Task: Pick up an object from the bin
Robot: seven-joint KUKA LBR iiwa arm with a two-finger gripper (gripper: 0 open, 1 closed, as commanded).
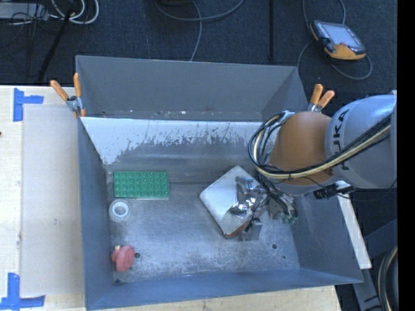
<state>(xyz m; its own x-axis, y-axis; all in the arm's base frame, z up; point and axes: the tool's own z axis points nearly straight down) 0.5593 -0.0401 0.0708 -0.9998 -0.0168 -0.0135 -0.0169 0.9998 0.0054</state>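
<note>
Hand (pixel 249 212) over white slab (pixel 219 196)
Green studded plate (pixel 141 184) lies left of the slab; hand's opening cannot be told.

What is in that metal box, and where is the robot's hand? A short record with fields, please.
container: grey bin
robot hand: gripper, low in the bin's right half, over the white piece's edge
under it: white flat piece, lying tilted
left side: green studded plate
just below the plate: small pale ring
front left corner: pinkish-red lump
held: nothing visible
</note>
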